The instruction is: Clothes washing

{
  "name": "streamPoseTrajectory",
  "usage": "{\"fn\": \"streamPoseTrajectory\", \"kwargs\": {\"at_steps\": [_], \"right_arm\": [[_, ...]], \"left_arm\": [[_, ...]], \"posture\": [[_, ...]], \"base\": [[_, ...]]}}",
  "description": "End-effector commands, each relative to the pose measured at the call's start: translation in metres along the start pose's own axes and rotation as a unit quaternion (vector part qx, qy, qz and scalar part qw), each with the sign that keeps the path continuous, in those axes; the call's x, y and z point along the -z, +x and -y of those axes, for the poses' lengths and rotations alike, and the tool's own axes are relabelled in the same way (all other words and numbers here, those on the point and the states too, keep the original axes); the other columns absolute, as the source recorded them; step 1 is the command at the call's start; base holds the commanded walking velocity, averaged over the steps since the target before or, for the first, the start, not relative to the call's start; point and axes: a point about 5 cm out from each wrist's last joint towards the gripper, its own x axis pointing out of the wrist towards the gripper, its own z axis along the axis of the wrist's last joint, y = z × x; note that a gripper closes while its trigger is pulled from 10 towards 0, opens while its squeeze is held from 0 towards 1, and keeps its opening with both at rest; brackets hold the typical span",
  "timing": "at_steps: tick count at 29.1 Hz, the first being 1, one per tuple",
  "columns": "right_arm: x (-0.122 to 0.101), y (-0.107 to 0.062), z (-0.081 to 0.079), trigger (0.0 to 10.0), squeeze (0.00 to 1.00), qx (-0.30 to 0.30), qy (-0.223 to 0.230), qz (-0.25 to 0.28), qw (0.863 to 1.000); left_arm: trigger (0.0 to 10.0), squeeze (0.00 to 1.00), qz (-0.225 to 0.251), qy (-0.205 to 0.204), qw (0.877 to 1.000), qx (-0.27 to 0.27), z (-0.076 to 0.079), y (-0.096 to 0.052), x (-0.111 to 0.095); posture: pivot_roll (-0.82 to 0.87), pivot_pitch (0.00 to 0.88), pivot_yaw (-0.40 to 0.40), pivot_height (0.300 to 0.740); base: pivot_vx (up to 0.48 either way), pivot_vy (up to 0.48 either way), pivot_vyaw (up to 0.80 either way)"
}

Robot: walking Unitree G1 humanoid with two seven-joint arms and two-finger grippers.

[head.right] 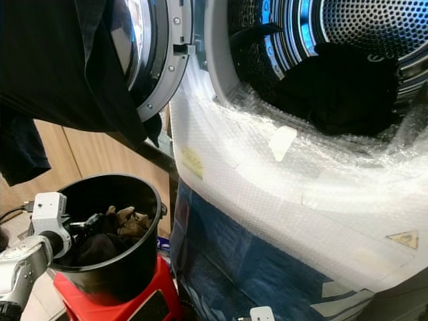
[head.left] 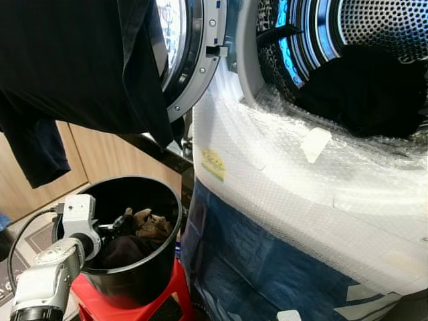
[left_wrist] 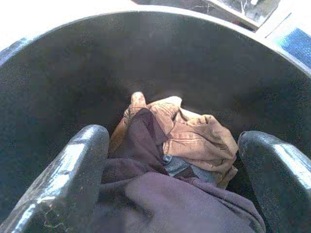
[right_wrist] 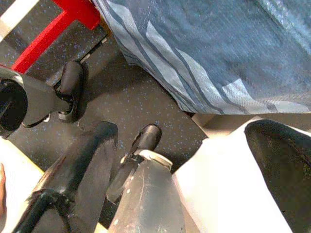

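The left gripper (left_wrist: 170,194), fingers spread apart, is lowered over a purplish-brown and a tan garment (left_wrist: 192,138) inside the round black plastic bucket (head.left: 160,267). Dark laundry (head.left: 364,93) is already seen in the washer's perforated steel drum (head.left: 381,27); these pieces remain. The right gripper (right_wrist: 194,160) hangs idle, splayed.

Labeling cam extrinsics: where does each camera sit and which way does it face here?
Left eye, right eye: head stereo, forward-down at the washer drum and black bucket; left arm at the bucket.
Left wrist: inside the bucket, over the brown garment; left gripper jaws open.
Right wrist: aimed at the floor; right gripper open.
Shared: bucket, red stool.
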Motion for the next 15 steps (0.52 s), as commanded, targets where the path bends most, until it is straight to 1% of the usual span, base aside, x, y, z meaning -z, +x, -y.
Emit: {"fn": "streamPoseTrajectory", "kwargs": {"at_steps": [1,2,3,7,10,12,15], "right_arm": [[0.005,0.000,0.006,10.0,0.00,0.011,0.005,-0.006,1.000],[0.005,0.000,0.007,10.0,0.00,0.011,0.002,-0.006,1.000],[0.006,-0.001,0.008,10.0,0.00,0.010,-0.011,-0.007,1.000],[0.008,-0.001,0.010,10.0,0.00,0.012,-0.012,-0.008,1.000],[0.009,-0.001,0.011,10.0,0.00,0.018,-0.023,-0.011,1.000],[0.010,-0.001,0.011,10.0,0.00,0.016,-0.026,-0.013,0.999],[0.011,-0.001,0.011,10.0,0.00,0.016,-0.024,-0.013,0.999]], "left_arm": [[10.0,1.00,-0.021,0.013,1.000,0.002,0.001,0.002,0.004],[10.0,1.00,-0.031,0.015,0.999,0.009,0.000,0.003,0.007],[10.0,1.00,-0.035,0.017,0.999,0.017,0.001,0.003,0.009],[10.0,1.00,-0.045,0.018,0.998,0.032,0.003,0.002,0.013],[10.0,1.00,-0.055,0.016,0.997,0.050,0.007,0.001,0.018],[10.0,1.00,-0.062,0.013,0.997,0.050,0.009,0.001,0.020],[10.0,1.00,-0.075,0.026,0.996,0.051,0.010,0.001,0.024]], "posture": [[0.36,0.034,-0.051,0.740],[0.36,0.033,-0.051,0.740],[0.36,0.034,-0.051,0.740],[0.36,0.038,-0.052,0.740],[0.36,0.038,-0.051,0.740],[0.36,0.039,-0.050,0.740],[0.36,0.038,-0.048,0.740]], "base": [[0.000,0.000,0.00],[0.000,0.000,0.00],[0.000,0.000,0.00],[0.000,0.000,0.00],[0.000,0.000,0.00],[0.000,0.000,0.00],[0.000,0.000,0.00]]}}
